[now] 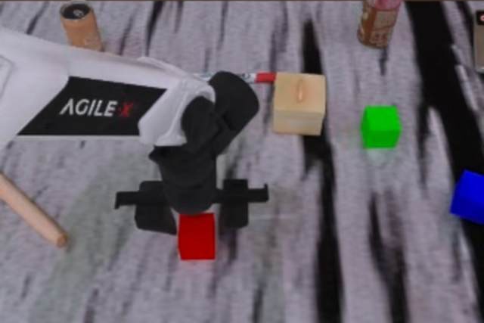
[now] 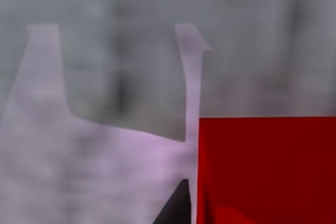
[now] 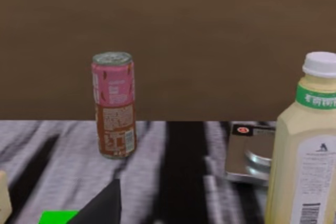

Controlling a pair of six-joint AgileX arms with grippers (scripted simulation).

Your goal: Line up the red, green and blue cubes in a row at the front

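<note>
Down at the red cube (image 1: 197, 236), the left gripper (image 1: 193, 209) had its fingers close on either side of it, while the green cube (image 1: 380, 126) and blue cube (image 1: 470, 197) lay well right of it, unaligned.

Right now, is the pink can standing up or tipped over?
Standing up. The pink can rests on its base on the table, round top facing upward, in the right wrist view.

Taking the wooden block (image 1: 299, 103) as landmark: open worktop (image 1: 318, 262) lies in front of it. To its right stand the green cube (image 1: 380, 126) and, farther off, the blue cube (image 1: 470, 197); behind-right, a can (image 1: 383, 2). The left arm (image 1: 98, 104) blocks its left side.
</note>
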